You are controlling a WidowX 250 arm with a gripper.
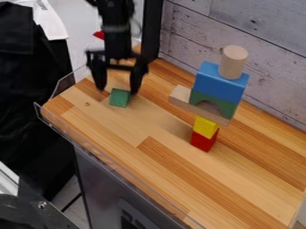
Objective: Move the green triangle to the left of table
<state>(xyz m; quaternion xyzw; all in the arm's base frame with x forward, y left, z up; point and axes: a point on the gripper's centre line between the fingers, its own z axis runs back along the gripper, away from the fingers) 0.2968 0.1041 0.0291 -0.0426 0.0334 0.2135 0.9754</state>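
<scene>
Green triangle [119, 98] by the wide-spread hand [117, 91]; long axis roughly near-to-far; pointing direction unclear.

1. The green block [119, 97] is small and all one color. From here, it looks like it has four sides.
2. It sits flat on the wood table [161, 156], turned a little.
3. It is near the table's left end in the view, in from the edge.

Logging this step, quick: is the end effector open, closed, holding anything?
End effector: open, its fingers spread wider than the green block beside them, gripping nothing.
</scene>
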